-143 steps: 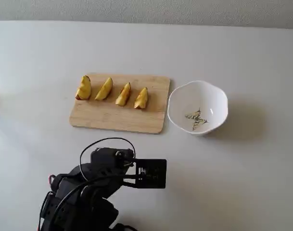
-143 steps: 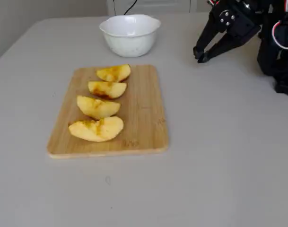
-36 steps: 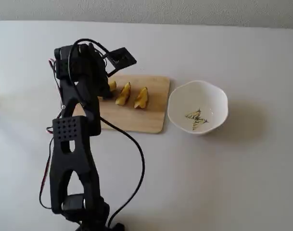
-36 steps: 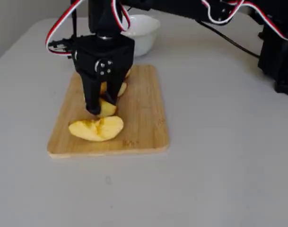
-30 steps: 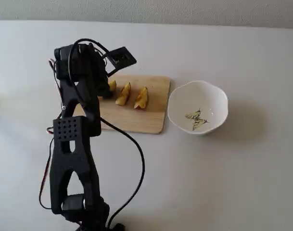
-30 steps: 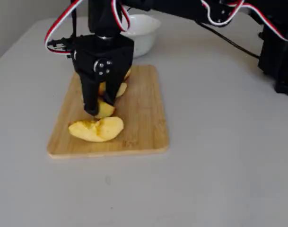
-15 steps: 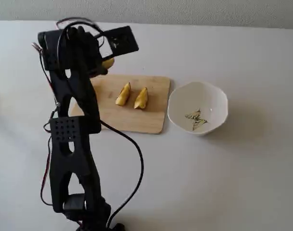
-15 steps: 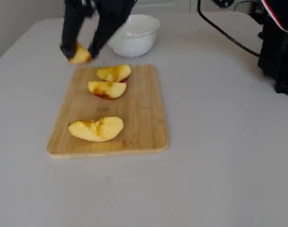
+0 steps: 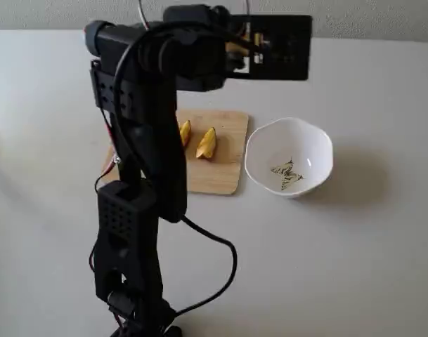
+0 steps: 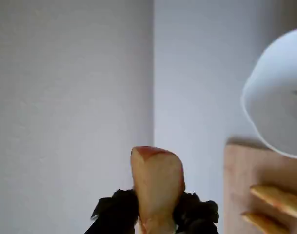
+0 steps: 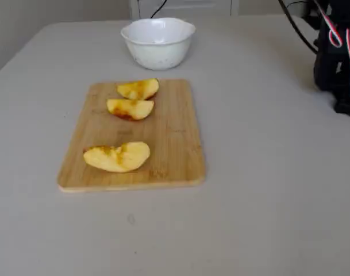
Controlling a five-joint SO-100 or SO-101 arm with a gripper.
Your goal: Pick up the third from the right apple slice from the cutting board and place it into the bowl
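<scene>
The desk (image 11: pixel 266 190) is plain and grey. The pincer (image 10: pixel 155 214) pinches the apple slice (image 10: pixel 157 187) up in the air, off the cutting board (image 11: pixel 169 144). Three slices remain there. The lifting is done; the slice must next go into the white bowl (image 9: pixel 319 144).

The arm (image 9: pixel 140 175) was matte black plastic, with a perforated lower link, boxy servos and a looping black cable (image 9: pixel 224 270).
</scene>
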